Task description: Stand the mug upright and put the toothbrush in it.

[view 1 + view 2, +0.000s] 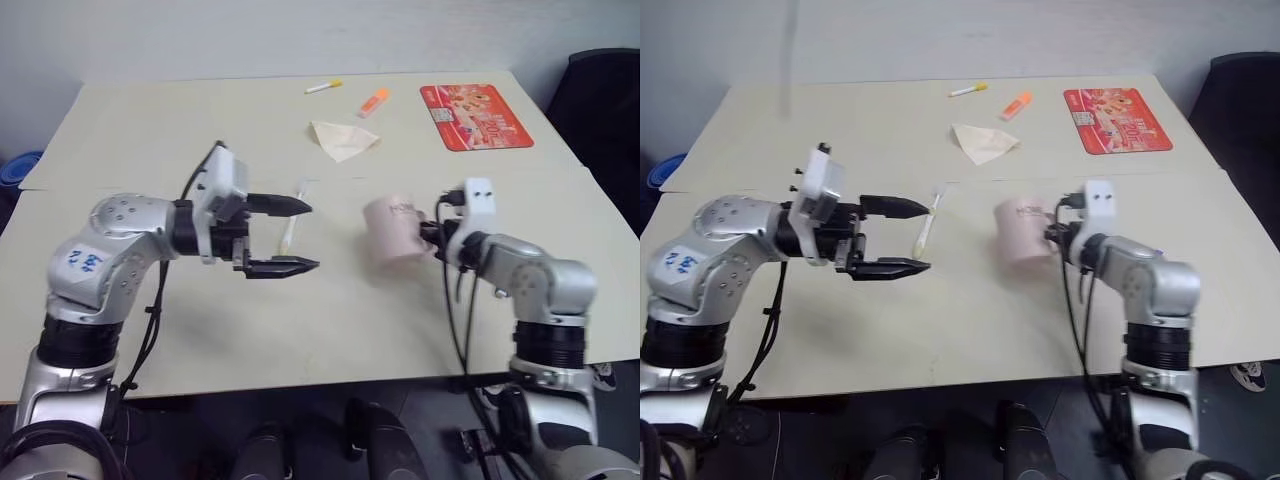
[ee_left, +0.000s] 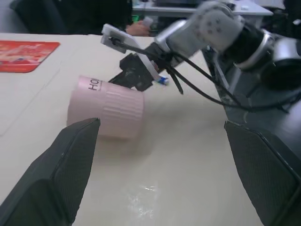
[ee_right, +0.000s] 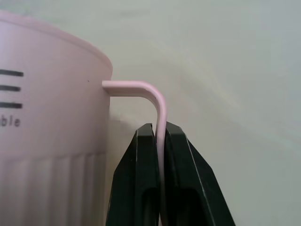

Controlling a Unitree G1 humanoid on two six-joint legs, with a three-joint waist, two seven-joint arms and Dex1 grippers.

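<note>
The pale pink mug [image 1: 390, 235] lies tipped over at the table's middle right, its ribbed base toward me and its lettered rim end away. My right gripper [image 3: 159, 129] is shut on the mug's thin loop handle [image 3: 157, 101], reaching in from the right [image 1: 435, 232]. I cannot tell whether the mug rests on the table. The slim white toothbrush [image 1: 292, 225] lies flat on the table left of the mug. My left gripper [image 1: 300, 237] hovers open over it, fingertips pointing toward the mug, nothing between them.
At the back of the table lie a red printed mat [image 1: 475, 117], a crumpled cream paper [image 1: 343, 140], an orange marker [image 1: 373, 101] and a white pen with a yellow cap [image 1: 323, 87]. A black chair [image 1: 600, 100] stands beyond the right edge.
</note>
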